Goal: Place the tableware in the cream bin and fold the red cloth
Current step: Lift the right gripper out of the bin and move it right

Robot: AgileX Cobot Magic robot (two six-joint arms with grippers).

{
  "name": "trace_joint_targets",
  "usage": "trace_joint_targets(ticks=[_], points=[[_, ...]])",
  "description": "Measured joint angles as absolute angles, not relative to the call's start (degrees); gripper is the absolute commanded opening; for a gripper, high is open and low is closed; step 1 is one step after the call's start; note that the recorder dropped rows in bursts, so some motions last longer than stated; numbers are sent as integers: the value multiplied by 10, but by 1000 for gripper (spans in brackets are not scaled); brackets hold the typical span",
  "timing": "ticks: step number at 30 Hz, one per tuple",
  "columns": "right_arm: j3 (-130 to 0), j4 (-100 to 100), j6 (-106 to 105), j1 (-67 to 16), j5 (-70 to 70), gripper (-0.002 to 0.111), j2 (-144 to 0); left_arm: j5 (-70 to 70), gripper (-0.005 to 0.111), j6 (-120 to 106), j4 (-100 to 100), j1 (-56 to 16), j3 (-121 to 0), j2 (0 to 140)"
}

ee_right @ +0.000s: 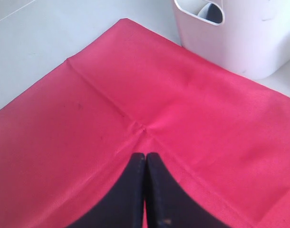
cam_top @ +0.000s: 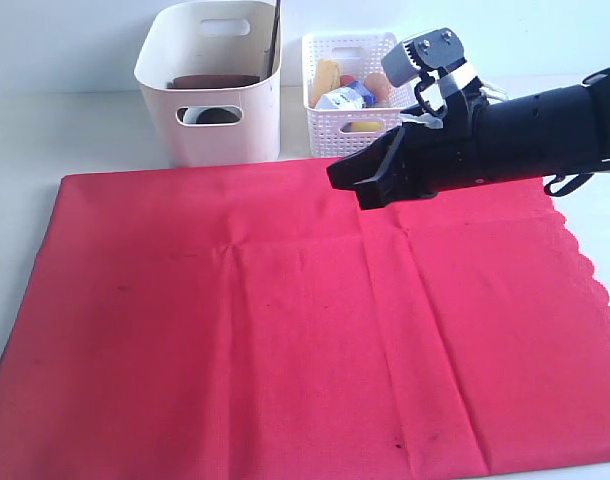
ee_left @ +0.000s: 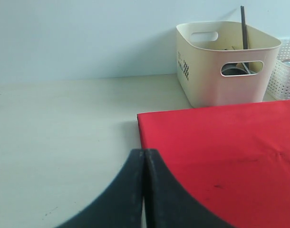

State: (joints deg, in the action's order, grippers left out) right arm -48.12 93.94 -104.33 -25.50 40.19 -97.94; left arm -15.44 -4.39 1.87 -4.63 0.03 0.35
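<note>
Hidden/unclear: the walls of the large cream plastic bin (cam_top: 255,125) screen most of its contents. Only a round brown plate (cam_top: 215,80) and a thin dark stick (cam_top: 276,35) leaning above the rim can be made out. The left pincer (ee_left: 144,154) is outside the exterior view. The big red woven cloth (cam_top: 285,330) is cut off at its near edge.

Cloth: lies flat and spread out, long axis parallel to the table's back edge, scalloped edge toward the table's right end. The bin stands just behind the cloth's far edge, with a small white lattice basket (cam_top: 330,140) beside it.

Right pincer (cam_top: 350,185): above the cloth's back half, tips toward the table's left end, jaws pressed together, empty. Left pincer: jaws together, empty, over the cloth's left edge.

Table (ee_left: 64,118): pale, matte. Wall plain, pale.
</note>
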Motion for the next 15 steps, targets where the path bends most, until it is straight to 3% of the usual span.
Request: trace_joint_targets(ticks=[11, 15], points=[[-481, 985, -1044, -255, 454, 0, -979, -154, 1, -44, 19, -46, 0, 4], [-509, 990, -1048, -255, 410, 0, -979, -154, 1, -44, 19, -46, 0, 4]])
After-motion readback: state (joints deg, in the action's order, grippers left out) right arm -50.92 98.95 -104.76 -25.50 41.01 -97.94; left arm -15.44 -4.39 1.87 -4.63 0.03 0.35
